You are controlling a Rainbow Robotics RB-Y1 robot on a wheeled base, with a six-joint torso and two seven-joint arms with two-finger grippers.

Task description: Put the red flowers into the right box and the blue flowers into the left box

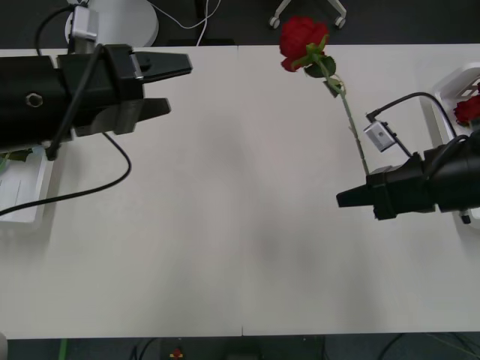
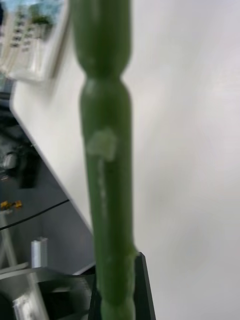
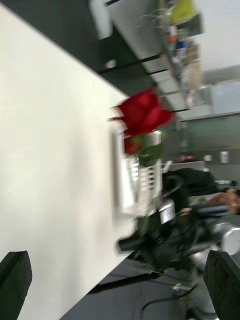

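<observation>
My right gripper [image 1: 346,198] is shut on the thin green stem [image 2: 106,150] of a red flower [image 1: 300,41], held above the table right of the middle with the bloom toward the far edge. One black finger [image 2: 141,292] shows beside the stem. In the left wrist view the same red flower [image 3: 143,114] stands in front of the right box [image 3: 120,170]. The right box [image 1: 454,81] sits at the far right edge with another red flower [image 1: 468,109] in it. My left gripper [image 1: 168,86] hangs open and holds nothing over the table's left side. The left box [image 1: 24,196] lies mostly hidden under the left arm. Blue flowers are hidden.
A slotted white tray, the left box [image 2: 31,47], holds something green. Black cables trail from both arms across the white table [image 1: 240,247]. Chair legs and a lamp base stand beyond the far edge.
</observation>
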